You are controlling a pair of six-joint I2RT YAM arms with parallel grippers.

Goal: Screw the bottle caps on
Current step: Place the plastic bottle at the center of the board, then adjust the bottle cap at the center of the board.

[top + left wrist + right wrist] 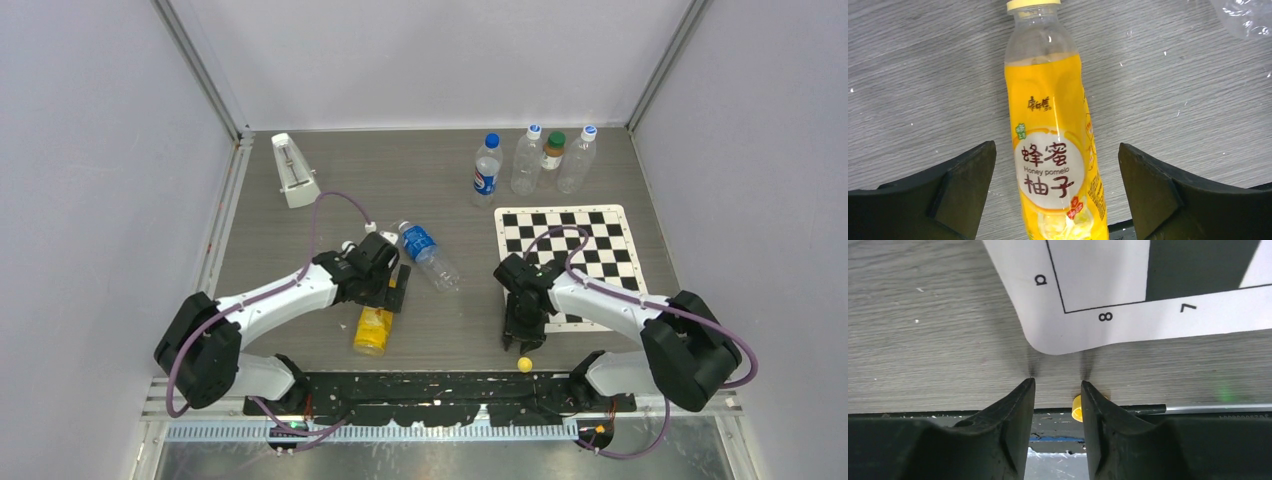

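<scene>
Right wrist view shows you the grey wood-grain table (923, 340) and the paper chessboard sheet's (1148, 330) rounded corner. Your left gripper's (1057, 147) jaws gape around the glossy honey pomelo bottle (1048, 100). Your right gripper's (1057, 382) jaws stand narrowly apart, empty. The small round yellow cap (1076, 407) sits outside them, half-hidden behind one finger.

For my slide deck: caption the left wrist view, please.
Open left pincer straddling a yellow honey-pomelo bottle lying on the grey wood-grain table.
</scene>
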